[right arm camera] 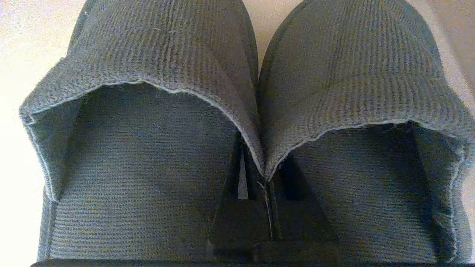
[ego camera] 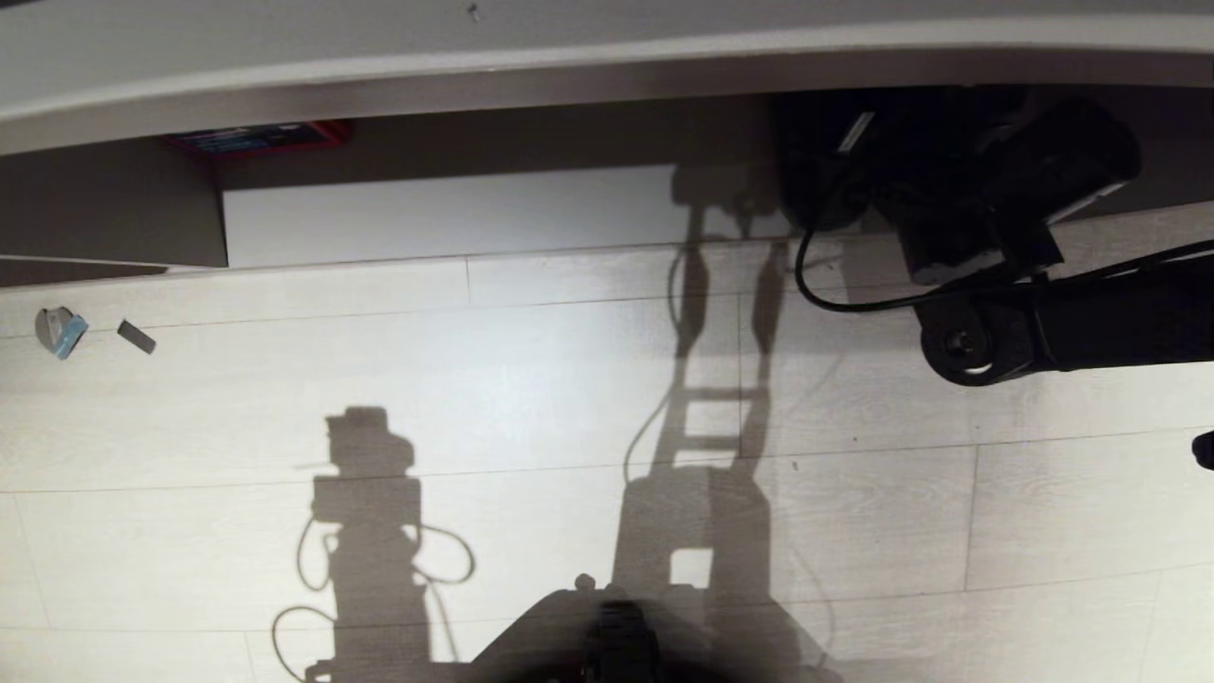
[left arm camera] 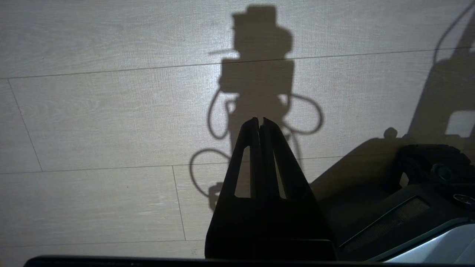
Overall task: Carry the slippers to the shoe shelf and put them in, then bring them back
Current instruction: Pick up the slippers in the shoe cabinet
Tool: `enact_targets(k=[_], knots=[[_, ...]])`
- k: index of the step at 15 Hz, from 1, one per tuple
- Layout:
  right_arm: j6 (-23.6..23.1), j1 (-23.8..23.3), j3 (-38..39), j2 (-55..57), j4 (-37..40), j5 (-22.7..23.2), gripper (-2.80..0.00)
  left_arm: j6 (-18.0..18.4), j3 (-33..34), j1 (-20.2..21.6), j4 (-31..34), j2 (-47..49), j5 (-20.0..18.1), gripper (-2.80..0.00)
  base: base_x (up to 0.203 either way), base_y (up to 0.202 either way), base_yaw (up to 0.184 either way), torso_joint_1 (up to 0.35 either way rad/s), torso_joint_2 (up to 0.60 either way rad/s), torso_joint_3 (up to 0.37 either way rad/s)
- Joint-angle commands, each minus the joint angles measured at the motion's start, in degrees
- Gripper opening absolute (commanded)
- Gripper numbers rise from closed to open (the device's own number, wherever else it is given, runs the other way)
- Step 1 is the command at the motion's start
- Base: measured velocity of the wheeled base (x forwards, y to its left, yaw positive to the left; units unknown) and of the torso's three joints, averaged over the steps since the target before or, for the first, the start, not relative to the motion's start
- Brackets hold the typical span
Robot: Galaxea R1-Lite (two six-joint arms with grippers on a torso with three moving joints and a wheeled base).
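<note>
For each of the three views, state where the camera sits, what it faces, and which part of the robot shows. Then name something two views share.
Head view: high on the robot, facing down at the floor and shoe shelf; right arm and base show.
Left wrist view: behind the shut left gripper, facing bare floor.
Right wrist view: behind the right gripper, shut on the slippers.
Shared: head and left wrist views show the same floor and arm shadow.
</note>
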Motion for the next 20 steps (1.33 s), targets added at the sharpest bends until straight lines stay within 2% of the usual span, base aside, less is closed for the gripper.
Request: enact_targets(k=[1, 6, 9, 13, 15, 17, 20], knots=[[0.7, 0.48, 5.99, -4.73, 0.05, 0.5, -2.8, -0.02, 0.0, 0.0, -0.02, 0.01, 0.0, -2.8, 0.0, 0.0, 0.0, 0.0, 0.0, 0.0], [2.23, 2.66, 27.7, -12.76, -2.31, 2.61, -2.8, -0.02, 0.0, 0.0, -0.02, -0.04, 0.0, -2.8, 0.0, 0.0, 0.0, 0.0, 0.0, 0.0], [2.34, 5.59, 41.1, -20.84, -5.26, 3.37, -2.8, -0.02, 0.0, 0.0, -0.02, 0.03, 0.0, -2.8, 0.0, 0.0, 0.0, 0.0, 0.0, 0.0], [2.3, 7.91, 57.51, -32.91, -5.14, 3.13, -2.8, -0.02, 0.0, 0.0, -0.02, -0.04, 0.0, -2.8, 0.0, 0.0, 0.0, 0.0, 0.0, 0.0], [2.34, 7.99, 62.72, -40.43, -2.54, 1.93, -2.8, -0.02, 0.0, 0.0, -0.02, -0.04, 0.0, -2.8, 0.0, 0.0, 0.0, 0.0, 0.0, 0.0], [2.24, 7.44, 64.97, -49.0, 1.41, -2.82, -2.8, -0.02, 0.0, 0.0, -0.02, -0.04, 0.0, -2.8, 0.0, 0.0, 0.0, 0.0, 0.0, 0.0], [2.15, 0.26, 67.52, -64.08, 9.57, -5.58, -2.8, -0.02, 0.0, 0.0, -0.02, 0.05, 0.0, -2.8, 0.0, 0.0, 0.0, 0.0, 0.0, 0.0]])
